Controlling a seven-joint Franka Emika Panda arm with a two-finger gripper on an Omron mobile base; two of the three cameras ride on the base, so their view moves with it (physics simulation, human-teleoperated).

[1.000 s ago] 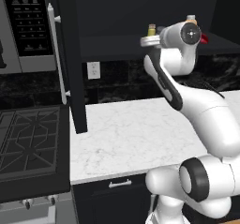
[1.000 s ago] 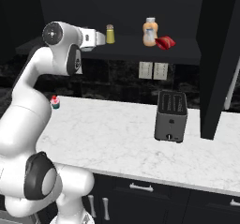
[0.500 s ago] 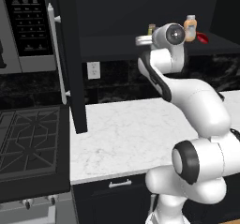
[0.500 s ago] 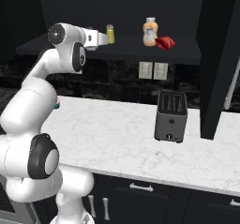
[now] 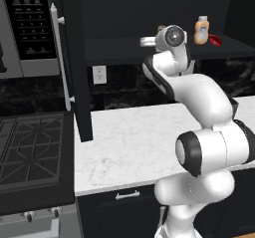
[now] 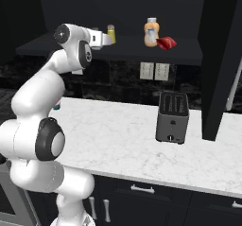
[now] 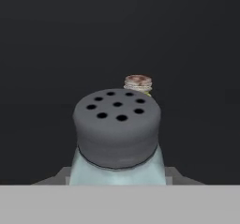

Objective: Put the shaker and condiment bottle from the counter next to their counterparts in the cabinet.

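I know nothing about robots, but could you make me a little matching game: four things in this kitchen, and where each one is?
Things:
1. pale blue shaker
2. red packet
3. toaster
4. yellow shaker

Places:
A. on the marble counter
B. on the cabinet shelf, beside the orange-beige bottle
C. gripped between the jaws
D. standing on the shelf, nearest the arm

Pairs: 1-C, 2-B, 3-A, 4-D

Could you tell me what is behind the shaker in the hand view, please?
Behind the shaker, the pale top of the yellow shaker pokes above its grey perforated cap, against the dark cabinet interior. The yellow shaker's body is covered by the held shaker.
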